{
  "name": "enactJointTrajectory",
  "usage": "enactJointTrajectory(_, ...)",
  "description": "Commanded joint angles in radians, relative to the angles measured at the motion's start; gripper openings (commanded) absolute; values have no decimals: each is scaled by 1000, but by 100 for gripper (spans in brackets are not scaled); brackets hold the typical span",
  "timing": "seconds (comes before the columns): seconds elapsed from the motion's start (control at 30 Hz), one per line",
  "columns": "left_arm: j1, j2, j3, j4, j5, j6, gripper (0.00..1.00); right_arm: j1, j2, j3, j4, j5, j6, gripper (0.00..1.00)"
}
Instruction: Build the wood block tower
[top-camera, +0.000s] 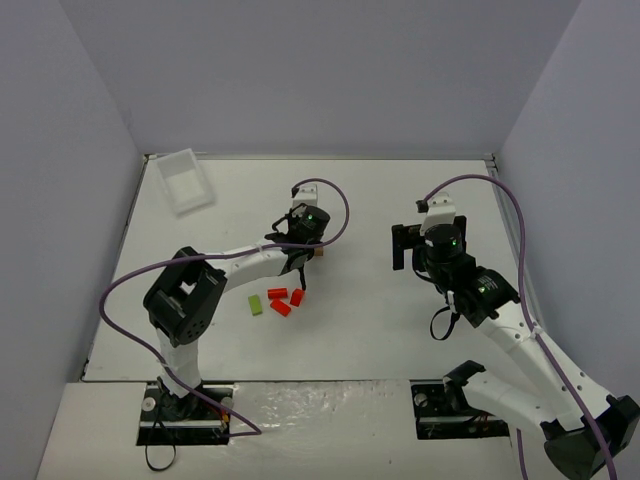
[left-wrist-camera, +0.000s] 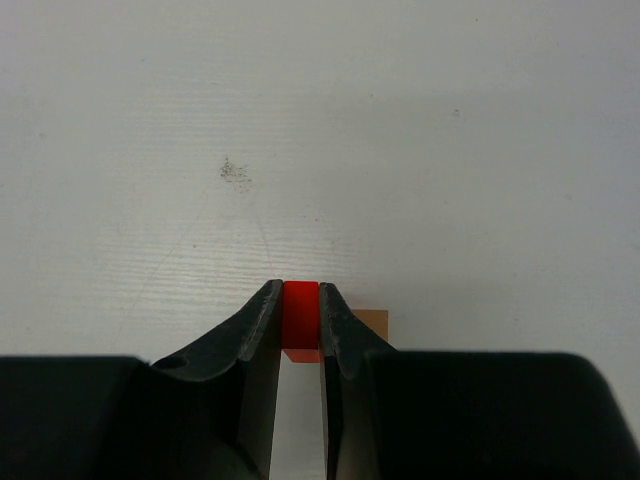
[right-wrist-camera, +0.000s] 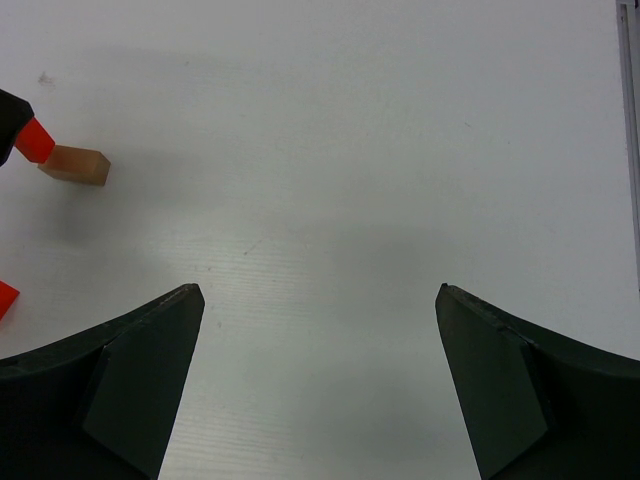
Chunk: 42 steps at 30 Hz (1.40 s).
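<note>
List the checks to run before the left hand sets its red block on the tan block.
1. Left hand shut on red block: ok.
2. Red block centred over tan block: not ok, offset to one side.
3. Tan block flat on table: ok.
4. Right hand open, away from both blocks: ok.
5. Red block's height above tan block: cannot tell.

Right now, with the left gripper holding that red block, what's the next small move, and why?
Probably shift the left gripper sideways until the red block is over the tan block. The jaws are shut on the red block, and the tan block lies just beside it, not underneath.
</note>
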Motion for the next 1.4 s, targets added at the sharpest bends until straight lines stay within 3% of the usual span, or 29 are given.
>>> enactJointTrajectory(0.0, -7, -20, 13, 67, -36, -29, 0, -7, -2, 5, 43, 9, -8, 100)
enactJointTrajectory(0.83, -14, 5, 4, 67, -53, -43, 1, -7, -1, 5, 43, -13, -18, 100)
enactJointTrajectory(1.37, -33, -10, -5, 66, -84, -40, 17, -7, -5, 2, 44, -16, -18, 100)
